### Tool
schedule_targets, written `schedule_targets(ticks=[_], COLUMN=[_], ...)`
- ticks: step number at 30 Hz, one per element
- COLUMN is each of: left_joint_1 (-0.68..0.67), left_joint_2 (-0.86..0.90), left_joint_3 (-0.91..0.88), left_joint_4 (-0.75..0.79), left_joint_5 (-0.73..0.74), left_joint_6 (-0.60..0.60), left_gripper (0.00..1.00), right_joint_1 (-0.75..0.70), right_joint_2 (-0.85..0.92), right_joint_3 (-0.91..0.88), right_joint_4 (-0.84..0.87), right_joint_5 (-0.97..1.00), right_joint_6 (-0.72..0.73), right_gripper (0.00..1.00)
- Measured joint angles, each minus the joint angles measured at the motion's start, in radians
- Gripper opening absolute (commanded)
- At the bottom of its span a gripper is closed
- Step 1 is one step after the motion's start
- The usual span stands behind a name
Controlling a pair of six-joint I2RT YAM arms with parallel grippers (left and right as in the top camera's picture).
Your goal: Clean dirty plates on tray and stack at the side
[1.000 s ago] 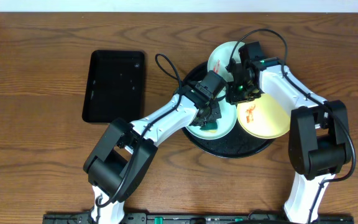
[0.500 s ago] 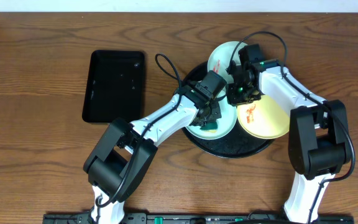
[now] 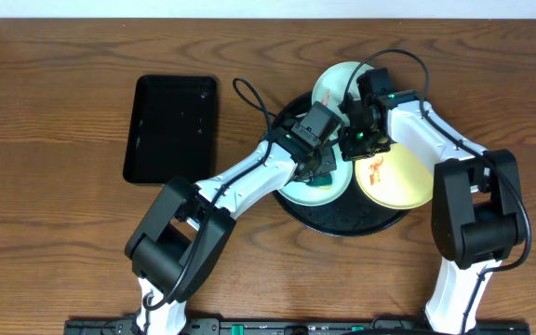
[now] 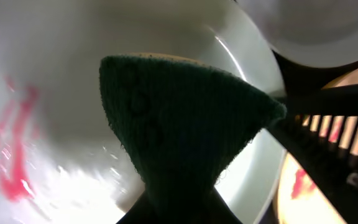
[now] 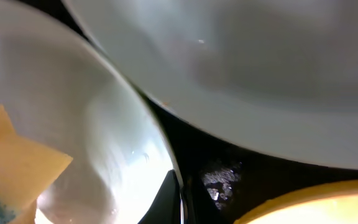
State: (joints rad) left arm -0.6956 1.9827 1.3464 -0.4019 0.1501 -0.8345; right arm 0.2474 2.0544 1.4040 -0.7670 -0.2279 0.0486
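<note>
The round black tray [image 3: 342, 220] holds three plates. A mint-blue plate [image 3: 294, 194] with red smears [image 4: 17, 155] lies at its left. My left gripper [image 3: 321, 170] is shut on a green sponge [image 4: 179, 124] and presses it onto this plate. My right gripper [image 3: 355, 141] is shut on the same plate's right rim [image 5: 180, 193]. The sponge's yellow side [image 5: 11, 168] shows in the right wrist view. A second mint-blue plate [image 3: 335, 84] lies at the tray's far edge. A yellow plate [image 3: 398, 177] with an orange-red smear lies at the right.
A rectangular black tray [image 3: 170, 128] sits on the wooden table to the left of the round tray. Both arms cross over the round tray, with cables looping above it.
My left gripper has slid the sponge a little up and to the right across the mint-blue plate. The right gripper has just closed on the rim.
</note>
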Motion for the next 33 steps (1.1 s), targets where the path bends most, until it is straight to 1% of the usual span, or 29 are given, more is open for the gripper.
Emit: schedule_targets(ticks=[5,7,10,17,21,33], left_joint_1=[0.0,0.0,0.0,0.0,0.0,0.0], left_joint_2=[0.0,0.001,0.011,0.03,0.03,0.03], left_joint_3=[0.0,0.0,0.0,0.0,0.0,0.0], left_joint_4=[0.006,0.006,0.007,0.003,-0.005,0.0], left_joint_5=[0.0,0.0,0.0,-0.051,-0.079,-0.14], left_joint_6=[0.0,0.002,-0.001,0.042,0.058,0.187], left_gripper=[0.17,0.25,0.29,0.28,0.24,0.23], right_joint_1=[0.001,0.001,0.001,0.001,0.001,0.001], right_joint_2=[0.0,0.0,0.0,0.0,0.0,0.0], right_joint_3=[0.0,0.0,0.0,0.0,0.0,0.0], right_joint_4=[0.002,0.002,0.002,0.002,0.002,0.002], right_joint_5=[0.0,0.0,0.0,0.0,0.0,0.0], right_joint_6=[0.005,0.008,0.009,0.011,0.011,0.011], right_gripper=[0.01,0.01,0.01,0.01,0.01,0.01])
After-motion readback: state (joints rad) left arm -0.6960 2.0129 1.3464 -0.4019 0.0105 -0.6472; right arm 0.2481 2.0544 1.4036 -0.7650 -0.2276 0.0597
